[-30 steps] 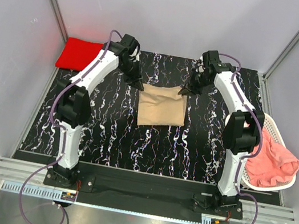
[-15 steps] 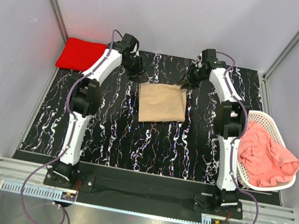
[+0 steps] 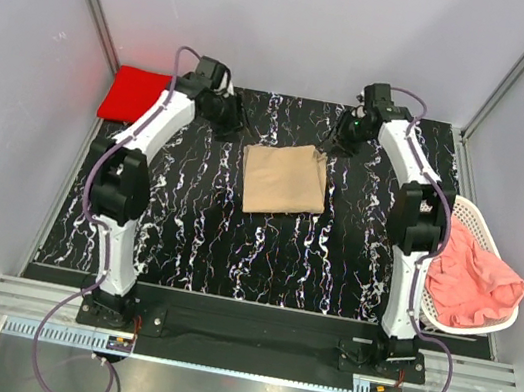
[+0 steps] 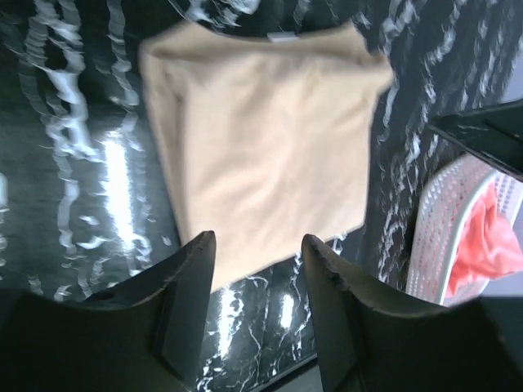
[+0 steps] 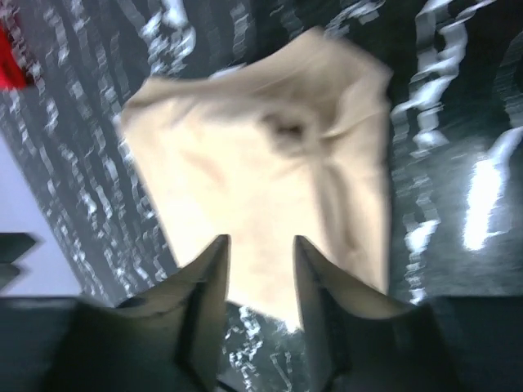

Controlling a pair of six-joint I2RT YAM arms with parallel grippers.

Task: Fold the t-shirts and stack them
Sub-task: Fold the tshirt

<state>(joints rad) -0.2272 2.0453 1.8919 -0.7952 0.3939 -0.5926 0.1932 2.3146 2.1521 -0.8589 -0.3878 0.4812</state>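
Observation:
A tan t-shirt (image 3: 285,181) lies folded into a rectangle in the middle of the black marbled mat; it also shows in the left wrist view (image 4: 261,139) and the right wrist view (image 5: 270,171). A red t-shirt (image 3: 136,95) lies folded at the far left corner. A salmon-pink t-shirt (image 3: 471,279) is crumpled in the white basket. My left gripper (image 3: 228,125) is open and empty, raised beyond the tan shirt's far left corner. My right gripper (image 3: 334,144) is open and empty, raised beyond its far right corner.
A white lattice basket (image 3: 470,214) stands at the mat's right edge and shows in the left wrist view (image 4: 441,220). Grey walls close in the back and both sides. Bare mat (image 3: 204,237) lies in front of the tan shirt.
Both grippers have let go of the tan shirt's far corners and moved slightly toward the back wall. The shirt has settled flat as a folded rectangle.

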